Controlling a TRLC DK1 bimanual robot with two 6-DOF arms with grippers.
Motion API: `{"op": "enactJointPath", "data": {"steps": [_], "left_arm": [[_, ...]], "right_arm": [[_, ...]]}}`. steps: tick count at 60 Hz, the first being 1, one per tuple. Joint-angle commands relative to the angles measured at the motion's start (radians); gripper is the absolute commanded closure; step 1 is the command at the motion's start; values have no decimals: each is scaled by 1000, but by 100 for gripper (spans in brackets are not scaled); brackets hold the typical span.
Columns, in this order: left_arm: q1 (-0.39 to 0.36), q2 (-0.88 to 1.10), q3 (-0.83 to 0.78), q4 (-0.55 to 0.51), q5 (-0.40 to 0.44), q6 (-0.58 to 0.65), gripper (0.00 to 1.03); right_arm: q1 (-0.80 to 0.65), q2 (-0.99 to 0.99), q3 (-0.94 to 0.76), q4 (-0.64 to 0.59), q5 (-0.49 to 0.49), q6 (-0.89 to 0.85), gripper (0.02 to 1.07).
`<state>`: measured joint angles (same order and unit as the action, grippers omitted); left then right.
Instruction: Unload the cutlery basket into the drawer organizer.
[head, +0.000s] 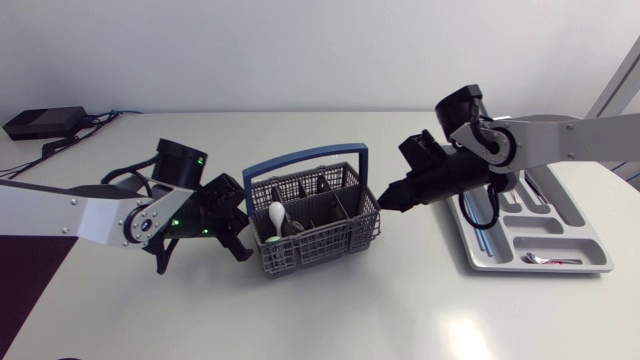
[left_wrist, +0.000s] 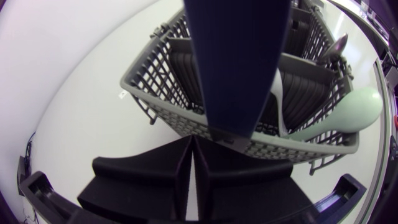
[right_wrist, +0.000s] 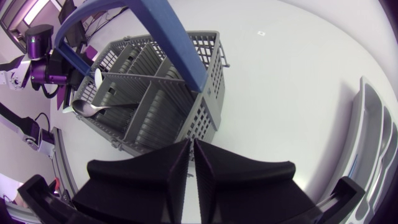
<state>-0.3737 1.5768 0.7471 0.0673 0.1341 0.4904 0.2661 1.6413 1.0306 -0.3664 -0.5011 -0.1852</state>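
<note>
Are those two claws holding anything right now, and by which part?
Nothing is held. The left gripper and right gripper are both shut and empty, at opposite ends of the cutlery basket.

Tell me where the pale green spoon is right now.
In the head view the pale green spoon stands bowl-up in the cutlery basket, at its left end, right beside the left claw.

Half-hidden cutlery
The basket (head: 318, 246) walls hide part of the pale spoon (head: 276, 214). The right arm (head: 545, 140) covers the organizer (head: 575, 225) at its far left corner, and the piece (head: 552, 260) in its near compartment is too small to name.
</note>
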Motion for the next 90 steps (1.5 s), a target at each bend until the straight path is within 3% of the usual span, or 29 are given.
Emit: {"op": "enactJointPath", "data": {"steps": [1, 14, 29, 42, 48, 62, 75, 90], "left_arm": [[-76, 54, 61, 6, 65, -23, 98], [-117, 91, 124, 5, 36, -27, 97], [-82, 75, 136, 6, 36, -36, 97], [10, -37, 78, 6, 38, -39, 95], [39, -109, 37, 0, 39, -33, 92], [61, -356, -57, -84, 56, 51, 77], [-87, -546, -109, -244, 59, 191, 66], [-249, -506, -84, -319, -59, 300, 66]], "right_arm": [[7, -58, -64, 21, -60, -26, 94], [-16, -146, -159, 21, -59, -34, 94], [15, -202, -224, 49, -48, 1, 94], [47, -273, -264, 92, 102, 27, 91], [44, -327, -285, 98, 144, 27, 77], [42, -452, -331, 84, 179, 20, 57], [48, -529, -362, 58, 184, -8, 49], [87, -574, -397, 40, 213, -33, 47]]}}
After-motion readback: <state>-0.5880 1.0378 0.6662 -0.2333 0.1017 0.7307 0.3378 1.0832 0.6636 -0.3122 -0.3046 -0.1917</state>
